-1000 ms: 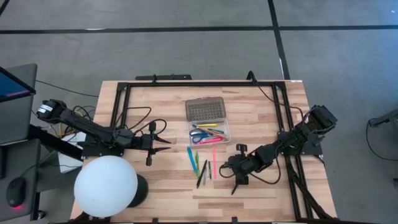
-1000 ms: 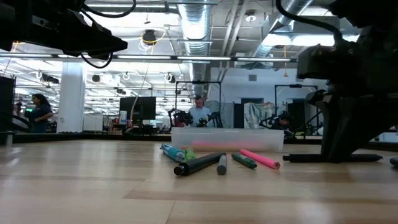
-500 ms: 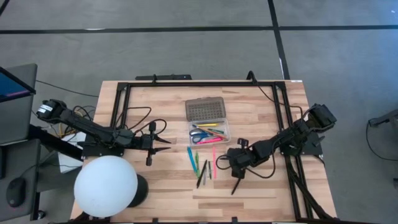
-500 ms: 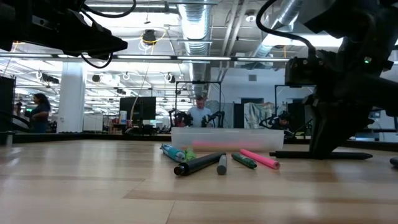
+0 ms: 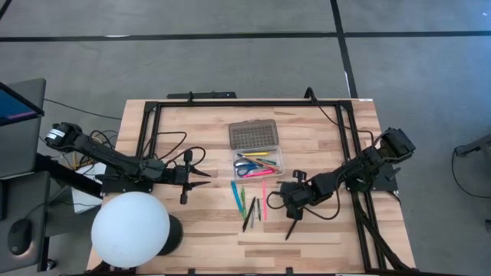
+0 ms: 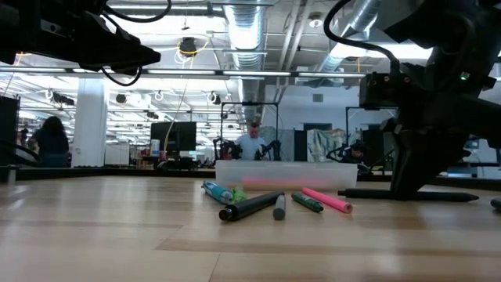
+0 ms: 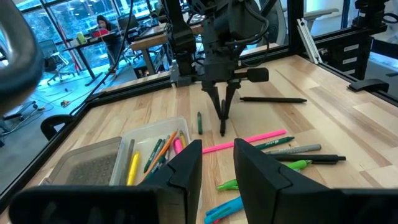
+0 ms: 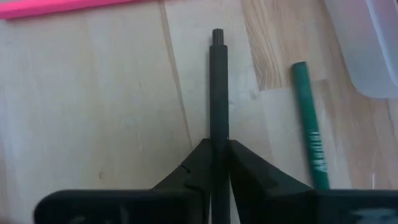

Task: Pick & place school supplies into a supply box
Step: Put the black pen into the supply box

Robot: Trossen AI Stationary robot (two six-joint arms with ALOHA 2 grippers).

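Right wrist view shows the right gripper (image 8: 217,163) closed on a black pen (image 8: 217,87), its long axis pointing straight ahead; the supply box (image 5: 258,163) lies near, off to the right of the pen's tip.

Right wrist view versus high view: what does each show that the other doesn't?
Only the right wrist view: the right gripper with its jaws pinched on a thin black pen. Only the high view: the left gripper idle near the white sphere, the box's grey lid, and a second black pen lying loose. Both: the pink marker and the clear tray.
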